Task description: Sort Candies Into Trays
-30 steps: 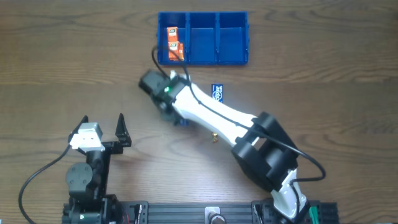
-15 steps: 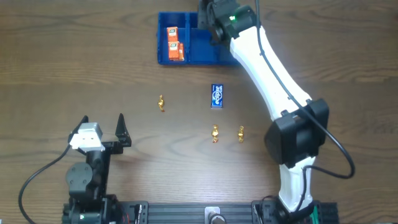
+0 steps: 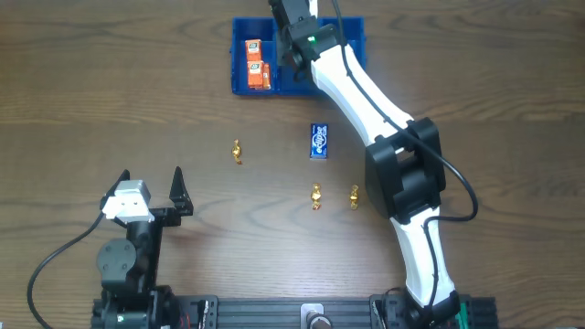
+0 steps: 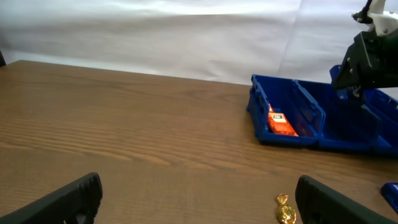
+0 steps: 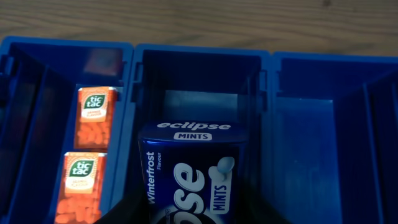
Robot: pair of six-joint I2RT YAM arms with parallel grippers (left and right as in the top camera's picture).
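The right pincer [image 5: 191, 210] grasps a dark blue rectangular mint tin [image 5: 189, 165] above the middle bay of the blue plastic three-bay tray [image 5: 266, 59]. Three orange plastic candy boxes [image 5: 92, 112] lie in the bay beside it. Well apart, the left pincer [image 3: 152, 174] gapes released over the bench [image 3: 91, 91].

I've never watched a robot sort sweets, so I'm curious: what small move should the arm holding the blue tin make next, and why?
Probably lower and release. The right gripper holds the blue mint tin above the empty middle compartment, while the orange boxes sit in the left one.
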